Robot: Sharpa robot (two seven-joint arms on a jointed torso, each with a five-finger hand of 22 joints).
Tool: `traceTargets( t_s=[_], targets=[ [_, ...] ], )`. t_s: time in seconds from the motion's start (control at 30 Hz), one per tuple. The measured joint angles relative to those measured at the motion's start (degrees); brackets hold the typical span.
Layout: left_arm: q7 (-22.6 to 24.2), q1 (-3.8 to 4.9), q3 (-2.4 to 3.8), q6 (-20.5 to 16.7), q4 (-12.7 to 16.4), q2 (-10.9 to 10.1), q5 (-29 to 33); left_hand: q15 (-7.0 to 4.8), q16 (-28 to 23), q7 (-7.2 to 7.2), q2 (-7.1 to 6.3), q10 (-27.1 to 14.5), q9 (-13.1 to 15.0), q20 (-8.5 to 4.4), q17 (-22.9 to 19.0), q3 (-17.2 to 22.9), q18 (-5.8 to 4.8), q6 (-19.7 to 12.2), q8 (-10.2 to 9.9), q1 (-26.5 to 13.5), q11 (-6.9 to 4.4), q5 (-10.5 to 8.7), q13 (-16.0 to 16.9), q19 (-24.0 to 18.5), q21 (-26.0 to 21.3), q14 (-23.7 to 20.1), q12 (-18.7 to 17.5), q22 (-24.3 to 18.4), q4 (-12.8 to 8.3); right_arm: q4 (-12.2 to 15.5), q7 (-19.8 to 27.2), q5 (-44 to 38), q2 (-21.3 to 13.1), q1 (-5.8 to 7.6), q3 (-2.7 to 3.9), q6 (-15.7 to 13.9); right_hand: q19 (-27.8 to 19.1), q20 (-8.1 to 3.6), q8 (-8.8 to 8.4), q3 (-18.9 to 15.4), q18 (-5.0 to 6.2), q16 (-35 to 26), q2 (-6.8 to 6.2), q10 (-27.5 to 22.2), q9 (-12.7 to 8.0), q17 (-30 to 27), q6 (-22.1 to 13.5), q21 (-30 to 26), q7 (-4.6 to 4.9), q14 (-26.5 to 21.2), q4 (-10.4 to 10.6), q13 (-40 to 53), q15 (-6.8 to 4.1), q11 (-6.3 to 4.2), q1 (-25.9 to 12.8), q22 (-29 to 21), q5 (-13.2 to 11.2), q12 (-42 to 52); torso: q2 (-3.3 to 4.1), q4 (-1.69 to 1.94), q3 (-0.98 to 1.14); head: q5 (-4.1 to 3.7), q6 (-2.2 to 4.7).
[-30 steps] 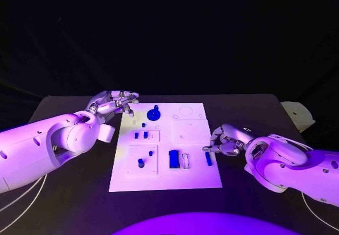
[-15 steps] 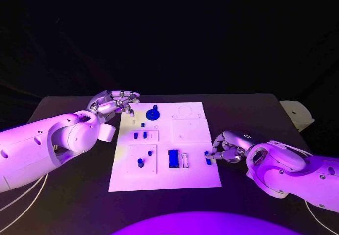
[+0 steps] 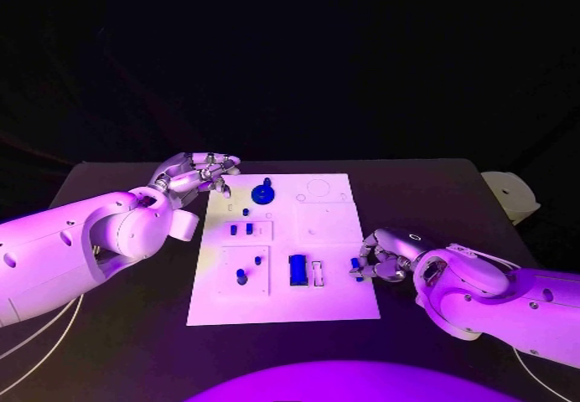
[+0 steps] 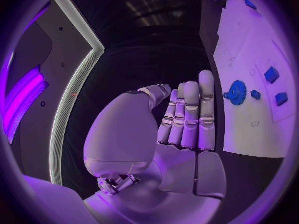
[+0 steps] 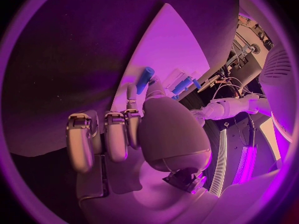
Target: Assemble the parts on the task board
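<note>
A black table carries the white task board at its middle, with blue parts set across the board, among them a blue gear near its far edge. The left hand hovers just beyond the board's far left corner, fingers loosely curled and side by side, holding nothing. The right hand sits at the board's right edge, fingers around a small blue peg, not yet closed on it.
</note>
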Motion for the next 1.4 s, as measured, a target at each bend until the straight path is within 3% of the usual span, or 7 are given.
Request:
traceTargets(
  t_s=[0.2,0.5,0.67,0.8,0.87,1.07,1.4],
  targets=[
    [0.0,0.00,0.00,0.0,0.0,-0.1,0.0,0.00,0.0,0.00,0.00,0.0,0.0,0.00,0.0,0.0,0.00,0.0,0.0,0.0,0.00,0.00,0.0,0.0,0.0,0.0,0.0,0.0,0.0,-0.6,-0.1,-1.3,0.9,-0.36,0.26,0.2,0.0,0.00,-0.68,0.9,0.00,-0.2,-0.31,0.1,0.0,0.0,0.3,0.0,-0.14,0.0,-0.9,6.7,0.02,-0.09,4.4,0.0,-0.4,-0.5,-0.01,-0.01,-0.01,0.07,-0.21],
    [0.0,0.00,0.00,0.0,0.0,-0.2,0.0,0.00,0.0,0.00,0.00,-0.2,0.0,0.00,0.0,0.0,-0.01,0.0,0.0,0.0,0.22,0.00,0.0,0.0,0.0,0.0,0.0,-0.1,0.0,-0.5,0.1,-3.3,1.5,-0.49,0.42,1.1,0.0,0.00,-2.45,6.9,0.00,-0.2,-3.65,0.0,-1.7,0.0,1.4,0.0,-0.62,0.0,-2.8,8.2,0.02,-0.12,8.6,0.0,-1.6,-0.7,-0.06,0.03,-0.08,0.04,-0.41],
    [0.0,0.00,0.00,0.0,0.1,-0.2,0.0,0.00,0.0,0.00,0.00,-0.2,0.0,0.00,0.0,0.0,0.00,0.0,0.0,0.0,0.22,0.00,0.0,0.0,0.0,0.0,0.0,-0.1,0.0,-0.2,0.2,-3.8,1.6,-0.61,0.38,1.2,0.0,0.00,-2.53,13.3,0.00,-0.2,-4.56,0.2,-1.4,0.0,1.0,0.0,-0.21,0.0,1.4,5.9,0.01,-0.25,9.5,0.0,1.9,-1.0,-0.07,0.04,-0.09,0.03,-0.34],
    [0.0,-0.01,0.00,0.0,0.1,-0.3,0.0,0.00,0.0,0.00,0.00,-0.4,0.0,0.00,0.0,0.0,0.00,0.0,0.0,0.0,0.01,0.00,0.0,0.0,0.0,0.0,0.2,-0.1,0.0,-0.2,0.2,-4.0,1.7,-0.65,0.35,1.1,0.0,0.00,-1.53,25.5,0.00,-0.2,-6.43,0.6,0.3,0.0,0.5,0.0,0.30,0.0,7.3,0.0,-0.03,-0.87,8.7,0.0,2.5,-0.8,-0.07,0.05,-0.10,0.14,-0.26],
    [-0.1,-0.01,0.00,0.0,0.1,-0.4,0.0,0.00,0.0,0.00,0.00,-0.4,0.0,0.00,0.0,0.0,0.00,0.0,0.0,0.0,0.01,0.00,0.0,0.0,0.0,0.0,0.2,-0.1,0.0,-0.1,0.1,-4.1,1.6,-0.65,0.35,1.0,0.0,0.00,-0.76,33.3,0.00,-0.2,-8.70,0.7,1.1,0.0,0.3,0.0,0.25,0.0,6.8,-0.8,-0.03,-1.03,3.8,0.0,2.5,-1.0,-0.07,0.06,-0.10,0.22,-0.23],
    [-0.1,-0.01,0.00,0.0,0.2,-0.4,0.0,0.00,0.0,0.00,0.00,-0.4,0.0,0.00,0.0,0.0,0.00,0.0,0.0,0.0,0.01,0.00,0.0,0.0,0.0,0.0,0.2,-0.1,0.0,0.8,-0.5,-3.3,1.3,-0.43,0.11,0.8,0.0,0.00,-0.09,40.7,0.00,-0.2,-10.23,0.4,2.3,0.0,0.1,0.0,0.24,0.0,2.2,-0.4,-0.03,-0.74,-2.6,0.0,2.2,-1.0,-0.07,0.06,-0.10,0.40,-0.09],
    [-0.1,-0.01,-0.01,0.0,0.3,-0.4,0.0,0.00,0.0,0.00,0.00,-0.4,0.0,0.00,0.0,0.0,0.00,0.0,0.0,0.0,0.01,0.00,0.0,0.0,0.0,0.0,0.2,-0.1,0.0,2.7,-1.3,1.0,3.2,0.70,0.00,-0.6,0.0,0.00,0.27,43.0,0.00,-0.2,-10.96,0.4,2.3,0.0,0.1,0.0,0.25,0.0,-0.1,-0.4,-0.03,-0.74,-4.6,0.0,1.9,-0.7,0.01,0.12,-0.07,0.46,-0.03]
  ],
)
